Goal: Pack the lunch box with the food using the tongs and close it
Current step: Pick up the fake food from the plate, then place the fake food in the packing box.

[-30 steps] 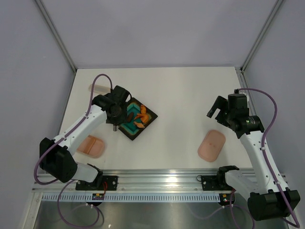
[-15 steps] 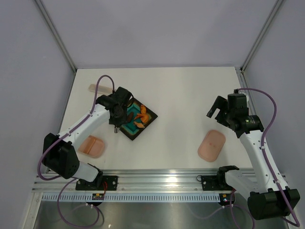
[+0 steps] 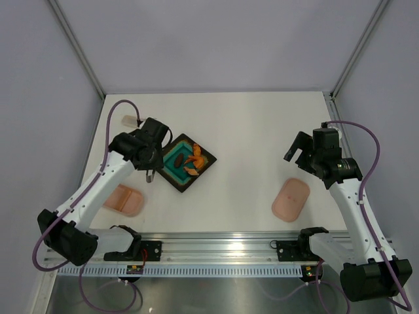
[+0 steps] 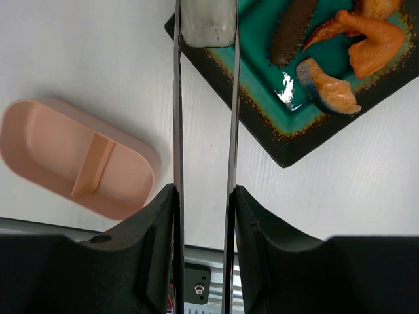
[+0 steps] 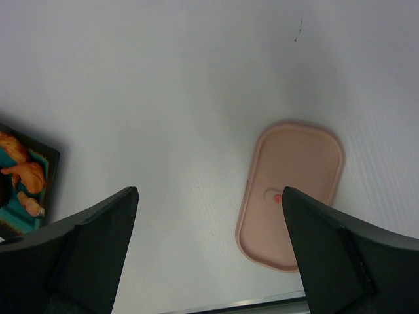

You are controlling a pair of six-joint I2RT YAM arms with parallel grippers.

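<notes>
- Left wrist view: left tool (image 4: 204, 193) grasps the tongs (image 4: 177, 118), whose long axis points straight out from it, far end at the tray's (image 4: 288, 147) edge.
- Right tool (image 5: 209, 191) spread wide, holding nothing.

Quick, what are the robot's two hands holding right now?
Left gripper: shut on the tongs.
Right gripper: open, holding nothing.

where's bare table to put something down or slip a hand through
Widest bare patch of table: between the tray and the lid. The far strip behind the tray, up to the back wall, is bare too. Crowded on the left: the left gripper with the tongs hangs by the tray's edge, close to the lunch box.
</notes>
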